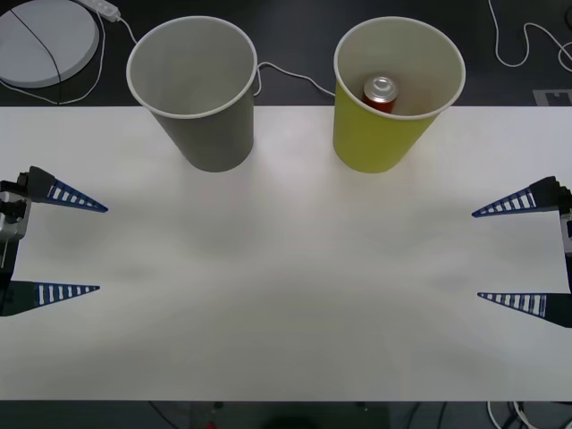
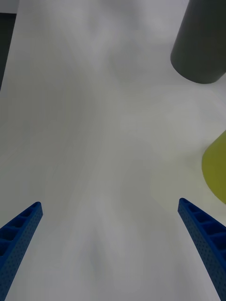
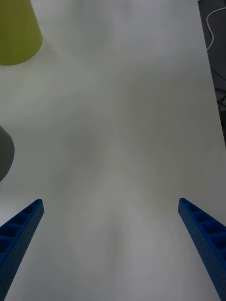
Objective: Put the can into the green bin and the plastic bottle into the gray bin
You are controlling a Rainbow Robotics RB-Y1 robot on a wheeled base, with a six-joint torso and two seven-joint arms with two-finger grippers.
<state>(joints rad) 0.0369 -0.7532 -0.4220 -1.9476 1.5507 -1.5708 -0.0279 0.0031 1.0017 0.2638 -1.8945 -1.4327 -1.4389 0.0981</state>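
Two pincers, left pincer [image 1: 55,245] and right pincer [image 1: 521,252] (both wide open, empty), flank the white surface [image 1: 286,295]; upper frame: one gray bin [image 1: 207,125], one green bin [image 1: 380,134] holding one can [image 1: 380,92].

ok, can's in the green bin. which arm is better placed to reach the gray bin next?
Left, likely. The gray bin stands on the left end effector's side; the green bin holding the can is nearer the right end effector. Both are open.
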